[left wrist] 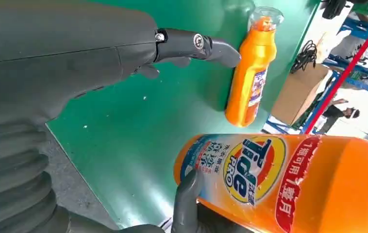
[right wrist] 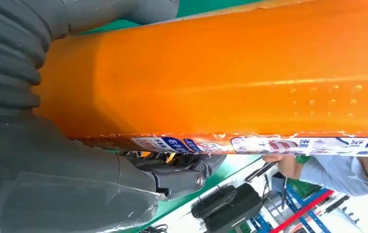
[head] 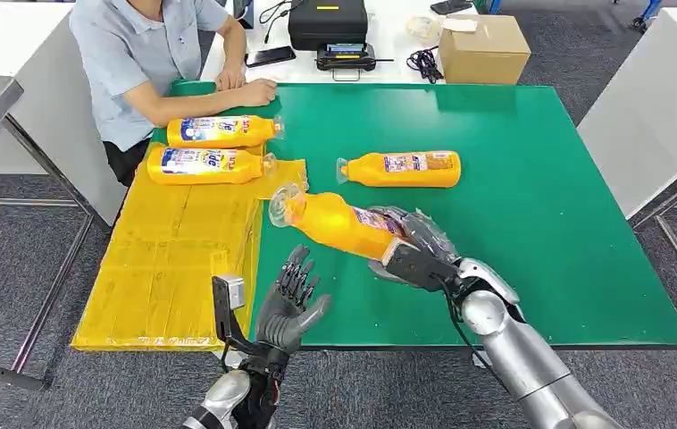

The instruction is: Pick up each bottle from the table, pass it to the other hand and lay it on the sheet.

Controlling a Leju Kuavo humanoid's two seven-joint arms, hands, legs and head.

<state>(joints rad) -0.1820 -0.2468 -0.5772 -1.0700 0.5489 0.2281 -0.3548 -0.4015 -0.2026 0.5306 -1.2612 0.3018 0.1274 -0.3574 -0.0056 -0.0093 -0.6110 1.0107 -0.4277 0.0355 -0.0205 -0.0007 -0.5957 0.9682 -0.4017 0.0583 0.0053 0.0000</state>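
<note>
Orange plastic detergent bottle (head: 339, 223) is riding above the green table mat (head: 531, 214), its base clutched in the right hand (head: 411, 250), clear cap pointing toward ten o'clock. The left hand (head: 290, 304) is waiting at seven o'clock, fingers spread and empty. Handover seems underway; next, the left hand needs to close around the bottle's body before any release toward the yellow sheet (head: 170, 268).

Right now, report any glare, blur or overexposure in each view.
Head view: even light, sharp; soft sheen on the green table. Left wrist view: held bottle close, label readable; background beyond the table washed out. Right wrist view: held bottle soft, with a highlight streak along it; bright background.
</note>
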